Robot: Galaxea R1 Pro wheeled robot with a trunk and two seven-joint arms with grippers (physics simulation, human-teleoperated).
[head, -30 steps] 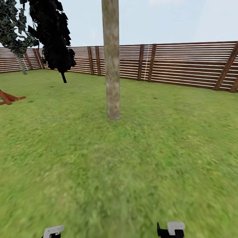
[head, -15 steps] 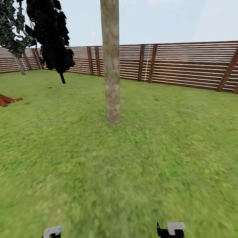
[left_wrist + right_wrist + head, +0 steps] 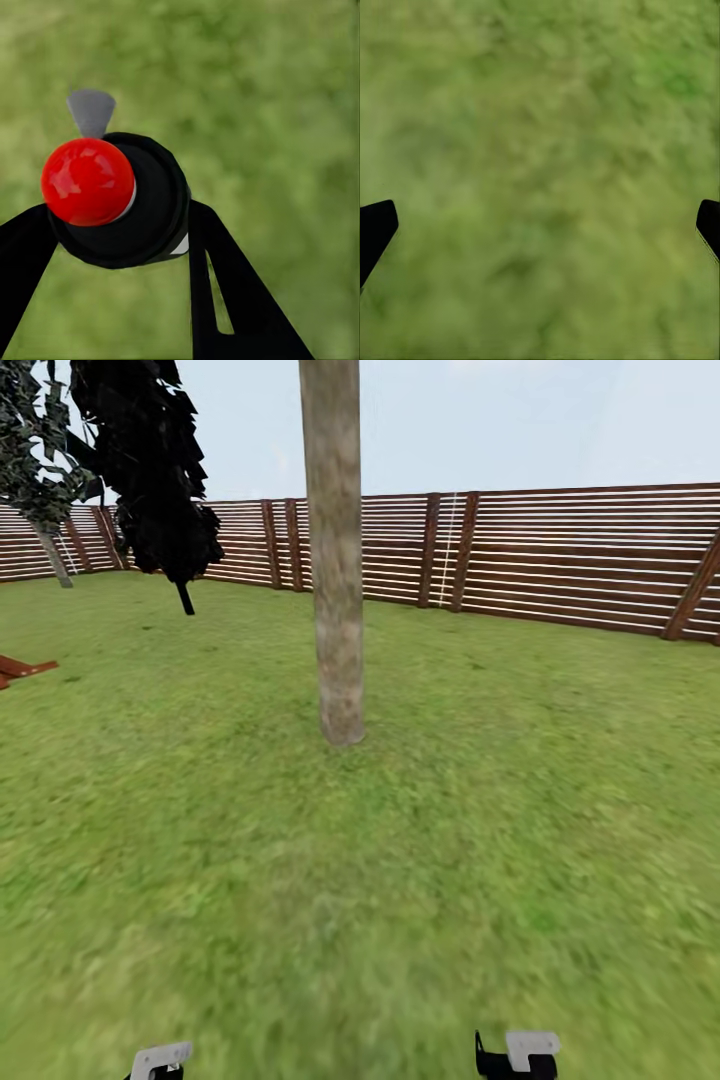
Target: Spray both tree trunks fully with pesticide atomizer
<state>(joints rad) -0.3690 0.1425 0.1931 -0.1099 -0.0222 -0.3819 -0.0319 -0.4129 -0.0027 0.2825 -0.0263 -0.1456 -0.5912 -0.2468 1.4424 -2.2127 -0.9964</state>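
The left tool [image 3: 120, 225] is clenched around the pesticide atomizer [image 3: 127, 199], a dark body with a red cap, above the grass floor [image 3: 450, 840]. A tree trunk [image 3: 335, 560] stands ahead, centre-left. The right tool [image 3: 540, 225] hangs released.

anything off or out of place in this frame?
Nothing stands out. The tree trunk stands upright on the grass, and the slatted fence looks intact. The left hand holds the pesticide atomizer between its fingers over the lawn; the right hand is open with nothing between its fingers.
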